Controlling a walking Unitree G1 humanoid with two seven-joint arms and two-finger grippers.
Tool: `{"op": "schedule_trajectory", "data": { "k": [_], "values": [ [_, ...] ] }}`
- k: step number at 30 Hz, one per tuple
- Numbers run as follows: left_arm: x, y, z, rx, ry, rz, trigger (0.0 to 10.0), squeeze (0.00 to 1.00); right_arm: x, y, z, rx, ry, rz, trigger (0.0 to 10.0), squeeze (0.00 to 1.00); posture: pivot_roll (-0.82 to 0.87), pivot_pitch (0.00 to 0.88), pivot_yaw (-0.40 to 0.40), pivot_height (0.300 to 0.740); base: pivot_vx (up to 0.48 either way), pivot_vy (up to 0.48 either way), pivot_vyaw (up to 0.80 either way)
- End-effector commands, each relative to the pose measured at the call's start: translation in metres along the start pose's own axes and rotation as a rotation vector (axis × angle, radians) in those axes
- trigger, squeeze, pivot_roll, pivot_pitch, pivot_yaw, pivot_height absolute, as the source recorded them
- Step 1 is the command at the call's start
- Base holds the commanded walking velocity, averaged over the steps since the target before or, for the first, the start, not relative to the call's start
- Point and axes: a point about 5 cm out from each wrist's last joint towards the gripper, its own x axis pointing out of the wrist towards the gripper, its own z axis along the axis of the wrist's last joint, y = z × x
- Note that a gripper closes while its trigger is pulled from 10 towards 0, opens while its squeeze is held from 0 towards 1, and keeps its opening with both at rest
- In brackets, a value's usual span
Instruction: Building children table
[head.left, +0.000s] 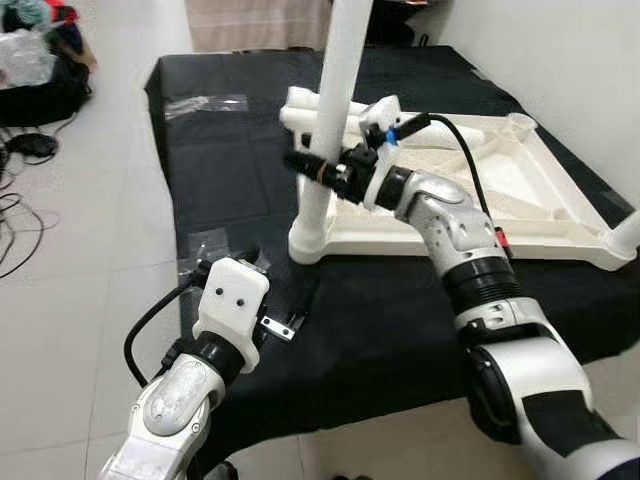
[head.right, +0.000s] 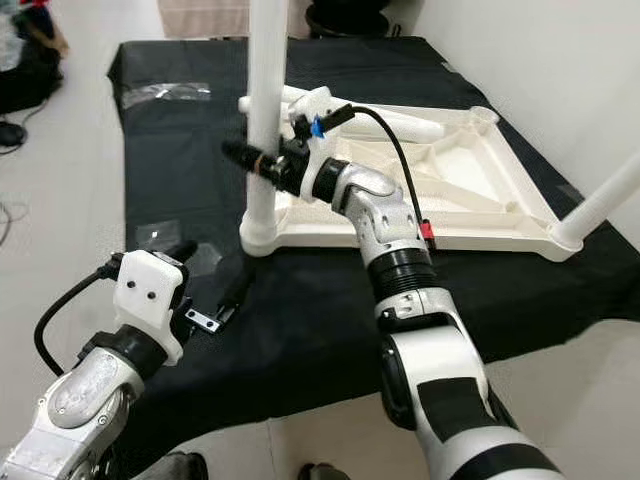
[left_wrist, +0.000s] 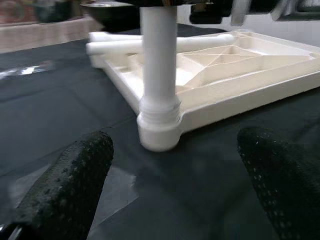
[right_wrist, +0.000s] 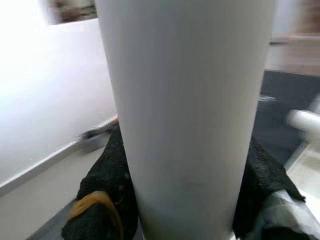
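Black cloth (head.left: 400, 310) bears a ribbed white tabletop (head.left: 520, 190); right gripper (head.left: 318, 168) pinches its smooth round leg (head.left: 330, 120).

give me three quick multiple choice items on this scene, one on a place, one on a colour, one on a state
1. Where does the upright white plastic table leg stand?
A. in a corner socket of the upturned white plastic tabletop
B. on the floor
C. flat on the cloth

2. What colour is the cloth under the parts?
A. white
B. black
C. red

3. How are the fingers of the right gripper?
A. wide open in the air
B. shut on the leg
C. flat on the cloth

Answers: 1 A, its base sits in the near corner socket. 2 B, the cloth is black. 3 B, the right wrist view shows a finger on each side of the leg. The left gripper is open, low over the cloth.
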Motion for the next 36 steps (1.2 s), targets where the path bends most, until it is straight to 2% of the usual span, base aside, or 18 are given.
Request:
{"op": "schedule_trajectory", "data": {
  "k": [1,2,5,7,11,14,15,16,19,20,21,24,25,26,30,32,33,36],
  "values": [
    [0.001,-0.002,-0.003,0.002,0.008,-0.008,10.0,0.0,-0.013,-0.026,-0.003,0.011,-0.006,-0.241,0.0,0.0,0.09,0.146,-0.112,0.74,0.0,0.0,0.0],
    [0.001,-0.002,-0.003,0.002,0.008,-0.008,10.0,0.0,-0.013,-0.026,-0.003,0.011,-0.006,-0.241,0.0,0.0,0.09,0.146,-0.112,0.74,0.0,0.0,0.0],
    [0.004,-0.005,-0.002,0.001,-0.003,-0.019,10.0,0.0,-0.046,-0.049,-0.024,-0.035,0.029,-0.818,0.0,0.0,0.09,0.139,-0.114,0.74,0.0,0.0,0.0],
    [0.004,-0.005,-0.002,0.001,-0.003,-0.019,10.0,0.0,-0.046,-0.049,-0.024,-0.035,0.029,-0.818,0.0,0.0,0.09,0.139,-0.114,0.74,0.0,0.0,0.0],
    [0.003,-0.006,-0.002,-0.001,-0.003,-0.016,10.0,0.0,-0.061,-0.046,-0.029,-0.011,0.044,-1.049,0.0,0.0,0.1,0.139,-0.118,0.74,0.0,0.0,0.0],
    [0.002,-0.006,-0.002,-0.002,-0.001,-0.016,10.0,0.0,-0.052,-0.037,-0.034,0.031,0.076,-1.029,0.0,0.0,0.1,0.141,-0.122,0.74,0.0,0.0,0.0],
    [0.002,-0.006,-0.002,-0.002,-0.001,-0.017,10.0,0.0,-0.044,-0.032,-0.037,0.076,0.078,-0.984,6.0,0.0,0.1,0.141,-0.122,0.74,0.0,0.0,0.0],
    [0.002,-0.006,-0.002,-0.002,-0.001,-0.017,10.0,0.0,-0.038,-0.027,-0.035,0.084,0.055,-0.941,10.0,0.0,0.09,0.143,-0.122,0.74,0.0,0.0,0.0],
    [0.003,-0.006,-0.002,-0.003,-0.001,-0.017,10.0,0.0,-0.032,-0.023,-0.032,0.084,0.018,-0.89,10.0,0.0,0.09,0.143,-0.122,0.74,0.0,0.0,0.0],
    [0.003,-0.006,-0.003,-0.002,-0.001,-0.017,10.0,0.0,-0.03,-0.019,-0.028,0.075,-0.019,-0.875,10.0,0.62,0.09,0.143,-0.122,0.74,0.0,0.0,0.0],
    [0.003,-0.006,-0.003,-0.002,-0.002,-0.017,10.0,0.0,-0.031,-0.019,-0.022,0.038,-0.058,-0.882,10.0,1.0,0.09,0.145,-0.122,0.74,0.0,0.0,0.0],
    [0.004,-0.006,-0.003,0.0,-0.003,-0.016,10.0,0.0,-0.036,-0.023,-0.016,-0.023,-0.095,-0.927,10.0,1.0,0.09,0.145,-0.122,0.74,0.0,0.0,0.0],
    [0.004,-0.006,-0.003,0.0,-0.004,-0.017,10.0,0.0,-0.039,-0.027,-0.015,-0.05,-0.083,-0.945,10.0,0.6,0.09,0.145,-0.122,0.74,0.0,0.0,0.0],
    [0.004,-0.005,-0.002,0.0,-0.005,-0.017,10.0,0.0,-0.041,-0.033,-0.014,-0.043,-0.08,-0.945,10.0,0.0,0.09,0.147,-0.122,0.74,0.0,0.0,0.0],
    [0.005,-0.005,-0.002,0.003,-0.006,-0.017,10.0,0.0,-0.037,-0.038,-0.013,0.018,-0.079,-0.846,10.0,0.0,0.09,0.147,-0.122,0.74,0.0,0.0,0.0],
    [0.005,-0.004,-0.002,0.004,-0.005,-0.017,10.0,0.0,-0.021,-0.029,-0.014,0.132,-0.05,-0.549,10.0,0.0,0.09,0.149,-0.119,0.74,0.0,0.0,0.0],
    [0.005,-0.004,-0.002,0.004,-0.005,-0.017,10.0,0.0,-0.021,-0.029,-0.014,0.132,-0.05,-0.549,10.0,0.0,0.09,0.149,-0.119,0.74,0.0,0.0,0.0],
    [0.005,-0.004,-0.003,0.004,-0.004,-0.016,10.0,0.0,-0.015,-0.017,-0.017,0.217,0.002,-0.234,10.0,0.0,0.09,0.149,-0.119,0.74,0.0,0.0,0.0]
  ]
}}
